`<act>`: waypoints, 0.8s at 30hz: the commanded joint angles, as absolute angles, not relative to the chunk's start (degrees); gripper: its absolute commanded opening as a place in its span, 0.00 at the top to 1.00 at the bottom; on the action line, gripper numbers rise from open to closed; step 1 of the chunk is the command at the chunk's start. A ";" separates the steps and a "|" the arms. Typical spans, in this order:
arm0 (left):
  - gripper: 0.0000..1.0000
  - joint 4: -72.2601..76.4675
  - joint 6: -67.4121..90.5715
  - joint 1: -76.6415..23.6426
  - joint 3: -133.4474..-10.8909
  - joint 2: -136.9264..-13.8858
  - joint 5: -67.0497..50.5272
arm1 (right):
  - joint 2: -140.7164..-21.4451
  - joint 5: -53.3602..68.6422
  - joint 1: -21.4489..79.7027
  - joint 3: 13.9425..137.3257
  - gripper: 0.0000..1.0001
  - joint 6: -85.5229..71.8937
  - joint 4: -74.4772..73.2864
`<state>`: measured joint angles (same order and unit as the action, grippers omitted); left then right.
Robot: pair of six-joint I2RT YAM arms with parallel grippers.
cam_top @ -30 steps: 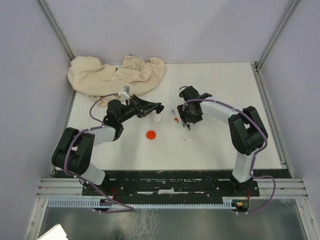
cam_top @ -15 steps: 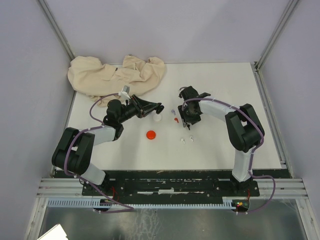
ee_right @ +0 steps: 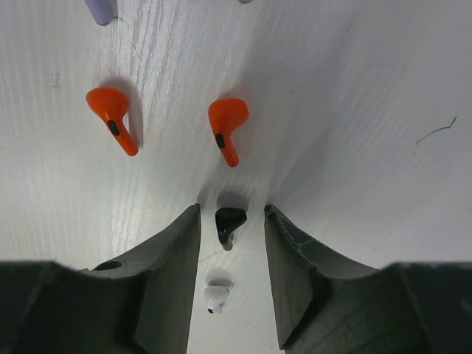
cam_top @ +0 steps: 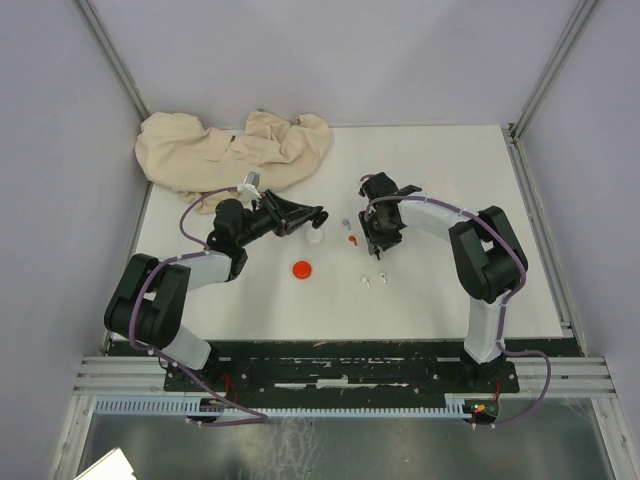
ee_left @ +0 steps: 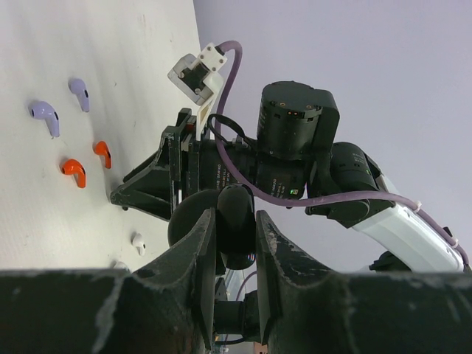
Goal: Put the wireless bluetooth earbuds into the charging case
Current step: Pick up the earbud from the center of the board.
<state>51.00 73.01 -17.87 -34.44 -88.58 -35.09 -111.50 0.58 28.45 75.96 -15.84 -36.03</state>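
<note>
The right gripper [ee_right: 231, 212] sits low over the table [ee_right: 354, 88], jaws apart, with the black earbud [ee_right: 229, 220] lying between them and a gap on each side. A white earbud [ee_right: 215, 296] lies deeper between the fingers. Just past the tips lie the red earbuds [ee_right: 227, 124], and a purple earbud [ee_right: 101, 7] beyond them. The left gripper [ee_left: 234, 214] is clamped on a black rounded object [ee_left: 236, 240]. A white disc [cam_top: 316, 237] lies just beside its tip, a red disc [cam_top: 302, 269] nearer the bases, and a beige cloth [cam_top: 230, 150] at the far left

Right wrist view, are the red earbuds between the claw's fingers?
No, the red earbuds lie past the right claw; a black earbud sits between its fingers.
</note>
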 commanded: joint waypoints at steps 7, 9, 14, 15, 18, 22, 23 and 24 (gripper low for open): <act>0.97 53.68 70.98 -17.88 -35.60 -88.86 -36.47 | -112.41 1.23 28.25 77.88 0.60 -16.17 -35.68; 0.97 53.61 71.00 -17.89 -35.60 -88.86 -36.48 | -112.41 1.08 28.22 77.87 0.64 -16.17 -35.82; 0.97 53.61 71.01 -17.84 -35.62 -88.83 -36.49 | -112.20 0.88 28.22 78.13 0.76 -16.01 -36.36; 0.97 53.61 71.02 -17.84 -35.68 -88.93 -36.48 | -112.00 0.76 28.24 78.33 0.77 -16.00 -36.57; 0.97 53.61 71.17 -17.84 -35.84 -89.10 -36.55 | -110.09 0.13 28.24 78.79 0.84 -15.80 -36.79; 0.97 53.64 71.34 -17.84 -35.86 -89.33 -36.56 | -103.31 -0.86 28.23 78.05 0.91 -14.58 -34.06; 0.97 53.91 71.63 -17.84 -35.79 -89.47 -36.61 | -101.17 -0.91 28.20 77.28 0.93 -14.20 -32.47; 0.97 54.41 72.00 -17.80 -35.71 -89.61 -36.71 | -98.67 -0.77 28.30 76.28 0.95 -13.85 -30.71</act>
